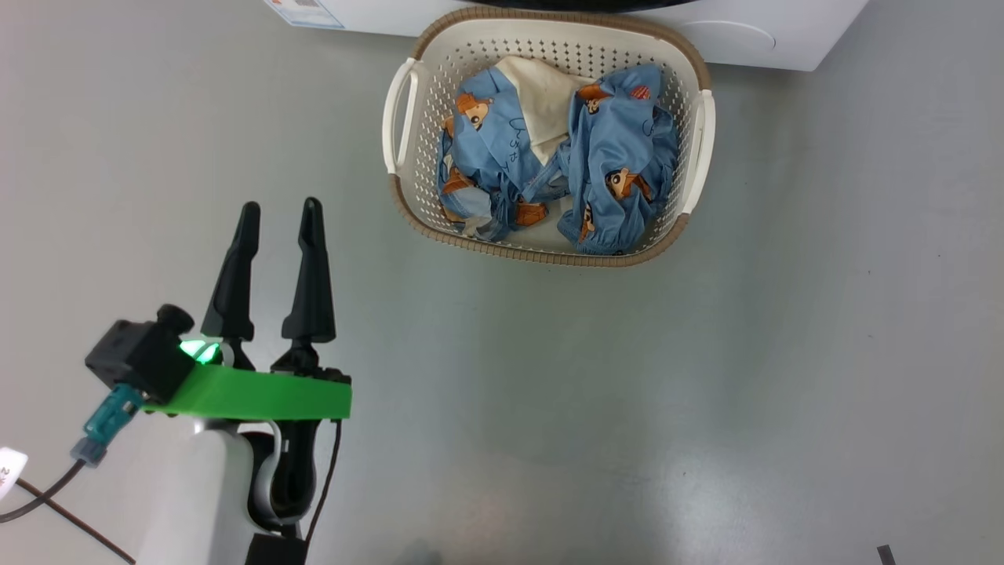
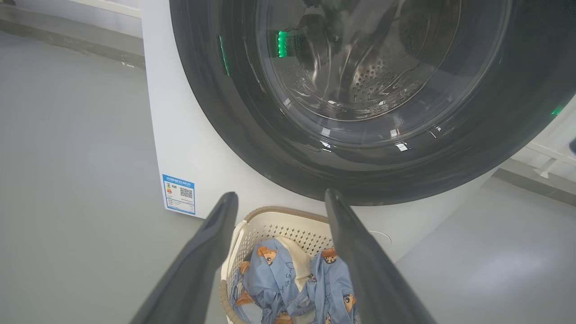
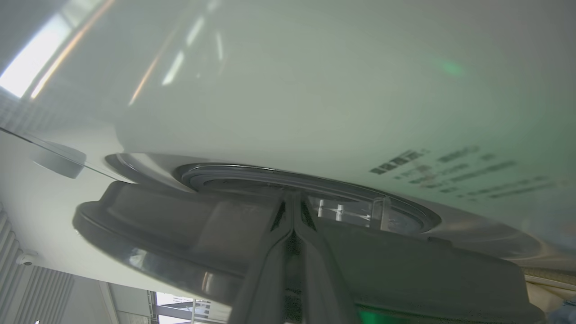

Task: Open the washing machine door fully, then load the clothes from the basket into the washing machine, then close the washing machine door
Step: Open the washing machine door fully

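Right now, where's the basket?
Head view, top centre: the basket sits on the floor directly in front of the washing machine, ahead and to the right of the left gripper.

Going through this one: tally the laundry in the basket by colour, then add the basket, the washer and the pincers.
blue printed cloth bundles: 2
cream-white cloth: 1
basket: 1
washing machine: 1
pincers: 2 (left pincer open, right pincer shut)
Total: 7
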Motion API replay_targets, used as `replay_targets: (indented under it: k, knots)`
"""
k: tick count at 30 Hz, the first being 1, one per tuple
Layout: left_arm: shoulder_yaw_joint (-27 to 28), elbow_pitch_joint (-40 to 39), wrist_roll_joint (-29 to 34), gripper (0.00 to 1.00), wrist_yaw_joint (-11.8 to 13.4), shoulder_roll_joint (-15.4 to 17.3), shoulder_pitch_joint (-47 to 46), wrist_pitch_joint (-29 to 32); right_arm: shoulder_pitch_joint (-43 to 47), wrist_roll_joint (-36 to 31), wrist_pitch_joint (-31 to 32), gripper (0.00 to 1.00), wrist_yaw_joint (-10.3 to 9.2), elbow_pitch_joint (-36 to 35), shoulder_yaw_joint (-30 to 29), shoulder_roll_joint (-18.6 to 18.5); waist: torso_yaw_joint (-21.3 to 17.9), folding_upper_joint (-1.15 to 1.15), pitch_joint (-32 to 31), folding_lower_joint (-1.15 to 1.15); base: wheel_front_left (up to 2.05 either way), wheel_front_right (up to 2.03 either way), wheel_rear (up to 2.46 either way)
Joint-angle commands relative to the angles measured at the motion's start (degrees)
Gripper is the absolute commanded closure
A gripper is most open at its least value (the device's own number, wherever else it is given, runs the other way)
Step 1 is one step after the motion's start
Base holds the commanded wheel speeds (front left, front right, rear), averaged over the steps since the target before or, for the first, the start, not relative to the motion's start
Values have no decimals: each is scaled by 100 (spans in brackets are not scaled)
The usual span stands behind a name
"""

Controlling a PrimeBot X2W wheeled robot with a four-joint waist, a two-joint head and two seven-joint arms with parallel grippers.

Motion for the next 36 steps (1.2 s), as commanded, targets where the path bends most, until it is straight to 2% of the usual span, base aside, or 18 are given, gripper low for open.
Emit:
replay_targets:
  k: [1, 8, 17, 27, 36]
  knots:
    - [148, -109, -44, 0, -29, 142, -79, -36, 29, -52, 80, 100, 33, -119, 87, 144, 4, 0, -3, 0, 0, 0, 0]
    - [156, -60, -39, 0, -29, 133, -84, -36, 109, -87, 209, 100, 33, -92, 212, 285, 8, 0, -78, 0, 0, 0, 0]
    - [253, 24, 26, 0, -29, 142, 99, -36, 712, -16, 443, 100, 33, -132, 311, 361, -45, 0, -541, 0, 0, 0, 0]
    - [349, 160, 163, 0, -29, 240, 445, -36, 1654, 132, 682, 100, 33, -327, 385, 567, -103, 0, -1273, 0, 0, 0, 0]
    - [437, 333, 255, 0, -29, 308, 845, -36, 2595, 324, 890, 100, 33, -501, 323, 691, 48, 0, -2016, 0, 0, 0, 0]
